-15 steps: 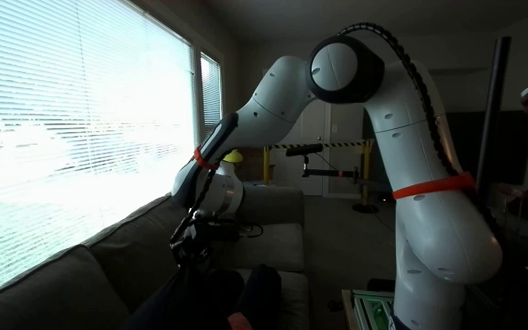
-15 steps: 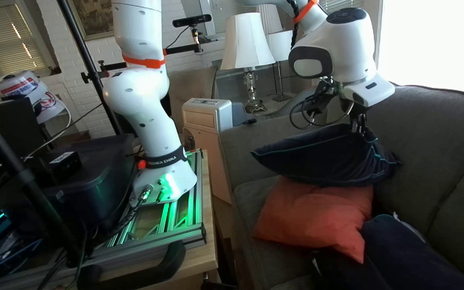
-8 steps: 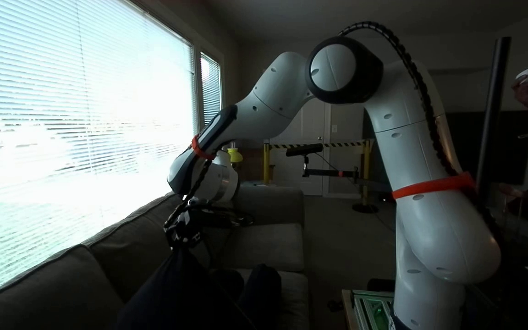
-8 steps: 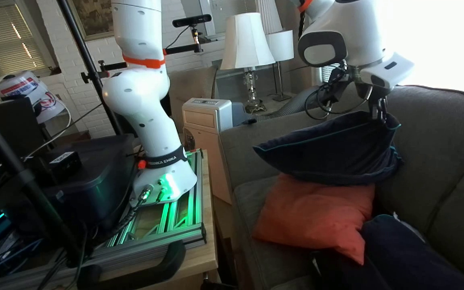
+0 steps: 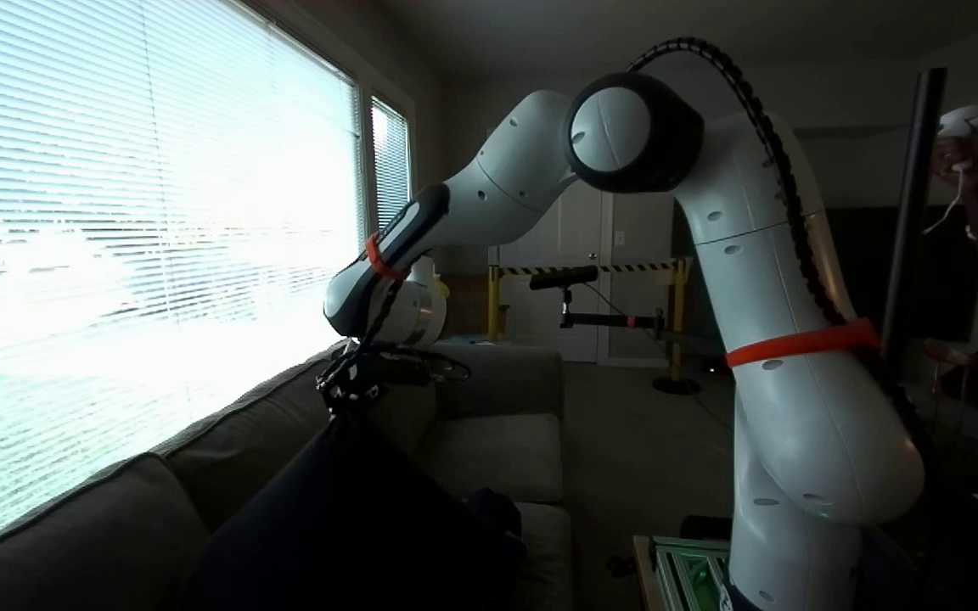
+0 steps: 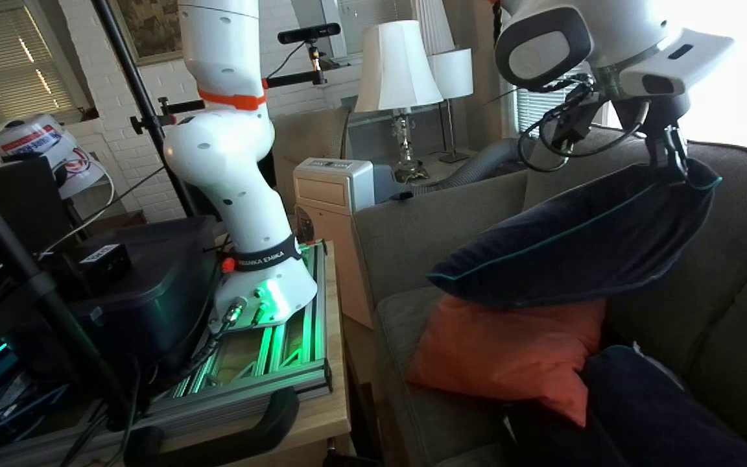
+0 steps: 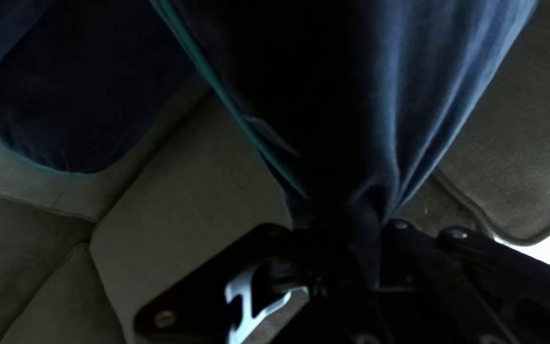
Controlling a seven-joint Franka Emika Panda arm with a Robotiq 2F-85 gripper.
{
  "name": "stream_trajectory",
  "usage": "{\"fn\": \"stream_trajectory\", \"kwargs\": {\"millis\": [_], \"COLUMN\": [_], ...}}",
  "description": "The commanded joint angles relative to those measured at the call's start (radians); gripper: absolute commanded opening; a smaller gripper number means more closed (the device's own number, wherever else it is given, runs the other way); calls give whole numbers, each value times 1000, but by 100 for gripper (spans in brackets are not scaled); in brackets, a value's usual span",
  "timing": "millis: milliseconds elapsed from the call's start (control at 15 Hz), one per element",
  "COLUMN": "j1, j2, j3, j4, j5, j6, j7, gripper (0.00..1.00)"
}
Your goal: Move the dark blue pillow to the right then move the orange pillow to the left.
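Observation:
The dark blue pillow (image 6: 568, 246) hangs slanted from my gripper (image 6: 668, 172), its lower side over or against the back of the orange pillow. It also shows in an exterior view (image 5: 345, 526) and in the wrist view (image 7: 322, 95). My gripper is shut on its upper corner, which is bunched between the fingers in the wrist view (image 7: 339, 243). The orange pillow (image 6: 503, 357) lies on the sofa seat below, its back part covered. It is hidden in the exterior view from the opposite side.
Another dark blue pillow (image 6: 652, 408) with teal edging lies beside the orange one; it also shows in the wrist view (image 7: 79, 95). The grey sofa back (image 6: 743, 259) rises behind. Lamps (image 6: 399, 71) and a white appliance (image 6: 331, 194) stand beyond the sofa arm (image 6: 445, 207).
My gripper has risen and, in an exterior view, moved right, lifting the dark blue pillow's corner higher and stretching it out. The orange pillow has stayed in place.

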Motion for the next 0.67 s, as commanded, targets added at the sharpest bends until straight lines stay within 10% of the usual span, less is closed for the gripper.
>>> {"fn": "stream_trajectory", "kwargs": {"millis": [0,600], "j1": [1,83], "j2": [-20,19], "j3": [-76,-330], "j4": [44,141], "j5": [-190,-714], "j6": [17,-49], "j7": [141,491], "gripper": [4,4]}}
